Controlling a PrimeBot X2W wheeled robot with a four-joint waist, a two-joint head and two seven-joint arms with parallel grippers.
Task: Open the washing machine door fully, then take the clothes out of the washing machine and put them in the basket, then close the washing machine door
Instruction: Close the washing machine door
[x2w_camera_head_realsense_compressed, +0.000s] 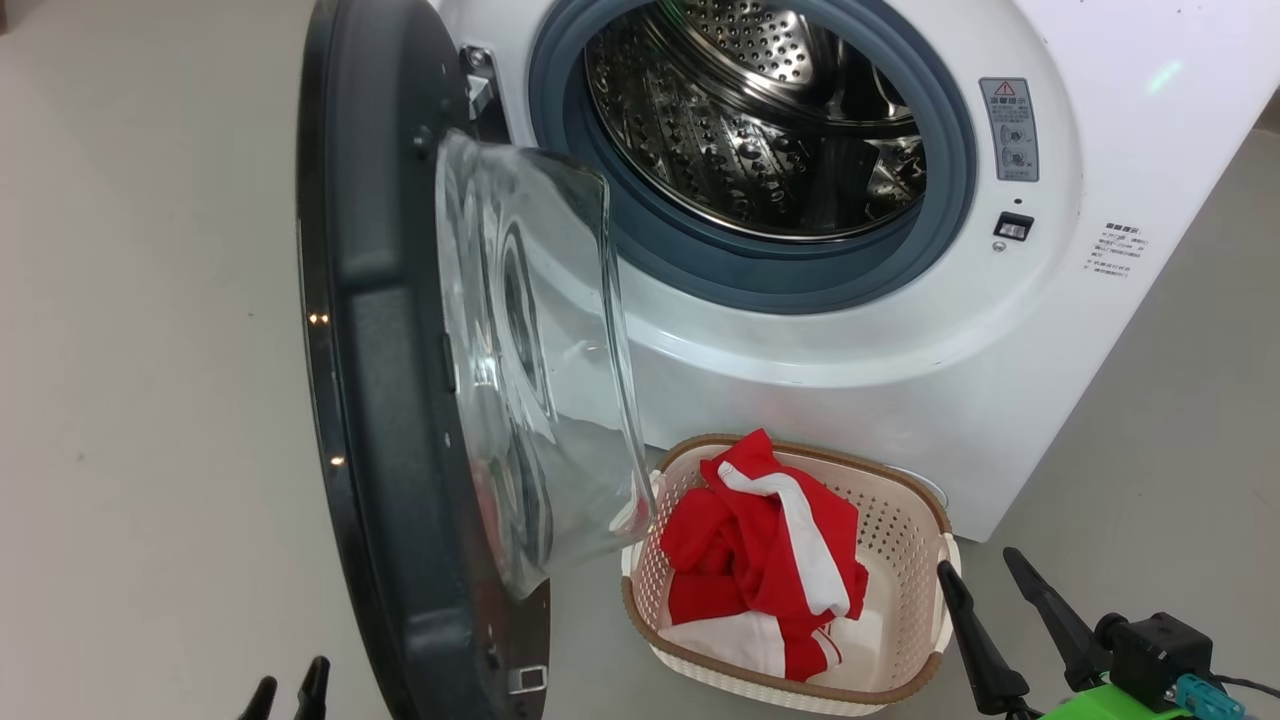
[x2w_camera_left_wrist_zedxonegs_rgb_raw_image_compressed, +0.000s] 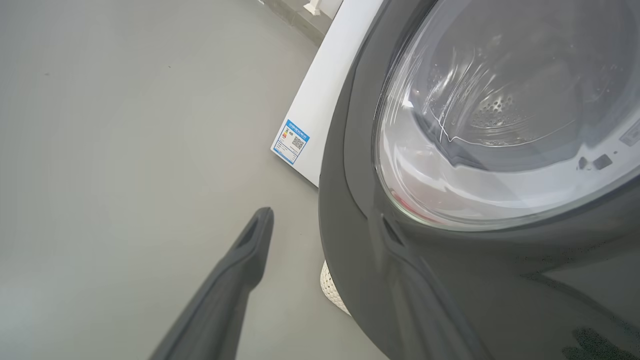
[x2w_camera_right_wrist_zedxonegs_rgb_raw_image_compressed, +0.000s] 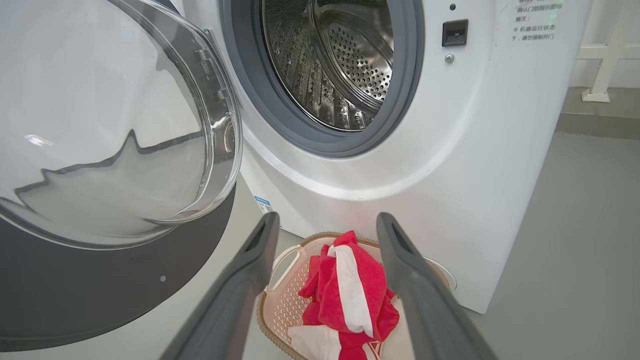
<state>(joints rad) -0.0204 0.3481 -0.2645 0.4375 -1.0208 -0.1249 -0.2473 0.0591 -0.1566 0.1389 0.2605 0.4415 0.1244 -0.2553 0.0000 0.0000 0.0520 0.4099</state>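
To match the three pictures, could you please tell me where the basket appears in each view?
Head view: the basket, bottom centre, right of the washing machine door.
Left wrist view: a cream sliver below the door's rim.
Right wrist view: bottom centre, right of the door.
Shared landmark: the door.

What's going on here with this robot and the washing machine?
The washing machine door stands open, the drum looks empty, and the red-and-white clothes lie in the basket before the washing machine. The robot's left jaws and right jaws are open and empty; the left jaws sit by the door's outer side.
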